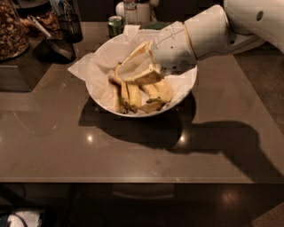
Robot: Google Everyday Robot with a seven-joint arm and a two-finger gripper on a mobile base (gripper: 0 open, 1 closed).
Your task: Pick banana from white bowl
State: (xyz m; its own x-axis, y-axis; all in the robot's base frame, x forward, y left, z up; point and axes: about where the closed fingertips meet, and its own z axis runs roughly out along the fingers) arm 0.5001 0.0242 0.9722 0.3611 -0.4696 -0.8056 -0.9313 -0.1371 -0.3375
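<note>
The white bowl (186,91), wide and lined with crinkled white paper, stands in the middle of the brown table. The banana (128,95), a slim yellow pair joined at a dark stem near the front rim, lies in the bowl's left half. A shorter, plumper yellow banana (162,91) lies to its right. My gripper (122,74) reaches in from the upper right and hovers low over the bowl. Its two beige fingers (142,79) point left and are spread, with the tips by the far end of the pair. It holds nothing.
A green drink can (115,24) stands just behind the bowl, with white bottles (133,9) further back. A jar of nuts (11,29) and a dark container with tongs (66,29) stand at the back left. My white arm (222,31) crosses the upper right.
</note>
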